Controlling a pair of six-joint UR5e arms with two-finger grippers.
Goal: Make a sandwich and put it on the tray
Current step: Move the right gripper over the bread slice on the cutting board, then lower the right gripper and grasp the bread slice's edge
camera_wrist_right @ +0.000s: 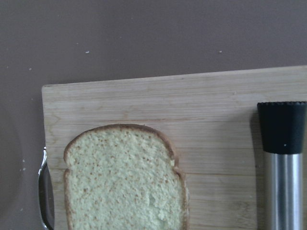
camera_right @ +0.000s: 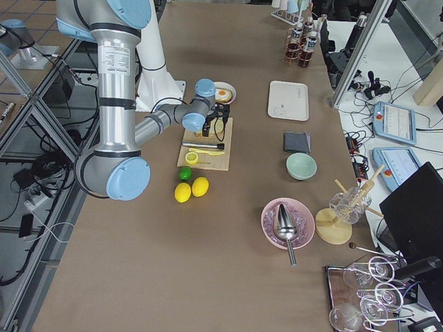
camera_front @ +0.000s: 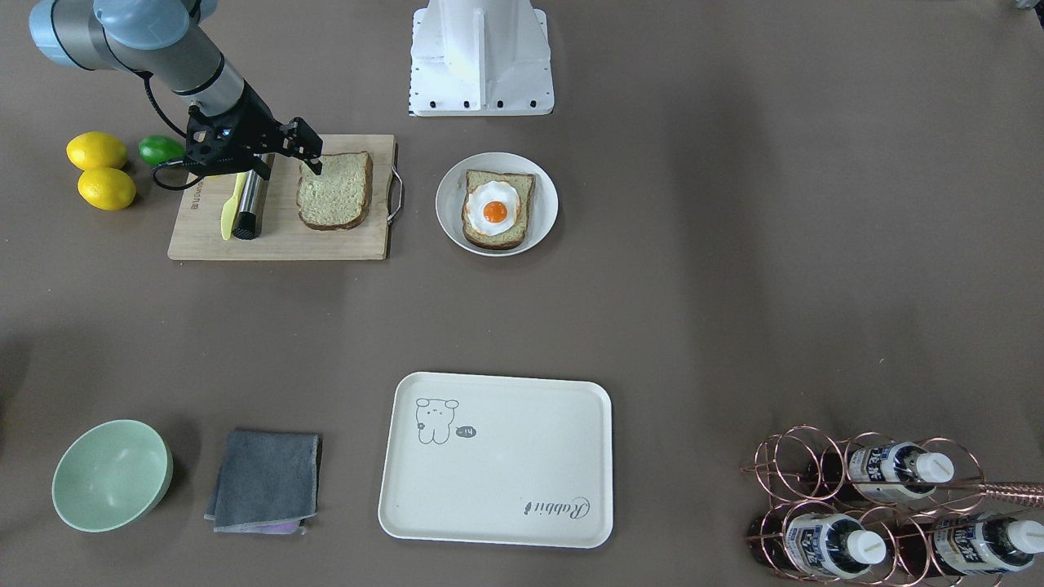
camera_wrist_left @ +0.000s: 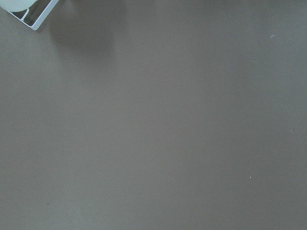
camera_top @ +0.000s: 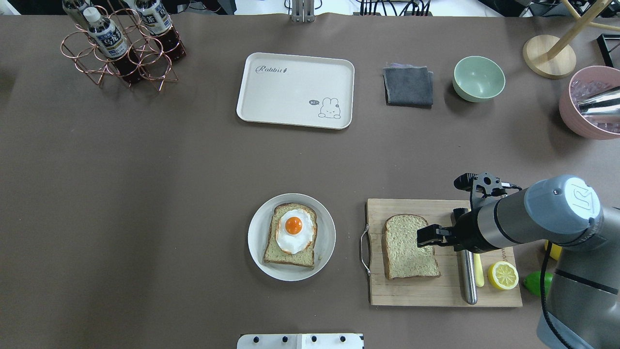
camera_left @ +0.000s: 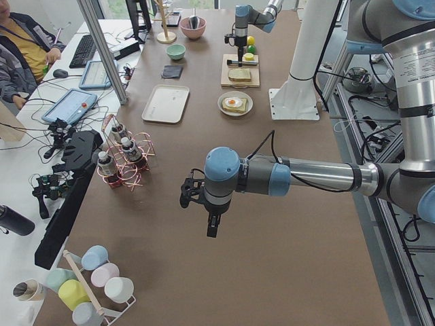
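One bread slice (camera_front: 334,190) lies bare on the bamboo cutting board (camera_front: 277,241). A second slice topped with a fried egg (camera_front: 494,211) sits on the round white plate (camera_front: 451,209). The two slices are apart, so no stacked sandwich shows. The cream tray (camera_front: 497,456) with its rabbit drawing holds nothing. My right gripper (camera_front: 287,165) hovers open over the board, one fingertip (camera_top: 428,235) above the bare slice's edge, holding nothing. The right wrist view looks down on that bread slice (camera_wrist_right: 125,179). My left gripper (camera_left: 211,224) hangs over bare table far from the food; it is empty, but I cannot tell whether it is open or closed.
On the board beside the slice lie a steel rod (camera_front: 248,204) and a yellow knife (camera_front: 232,205). Two lemons (camera_front: 98,167) and a lime (camera_front: 160,149) sit past the board. A green bowl (camera_front: 112,474), grey cloth (camera_front: 265,479) and bottle rack (camera_front: 881,509) line the far side.
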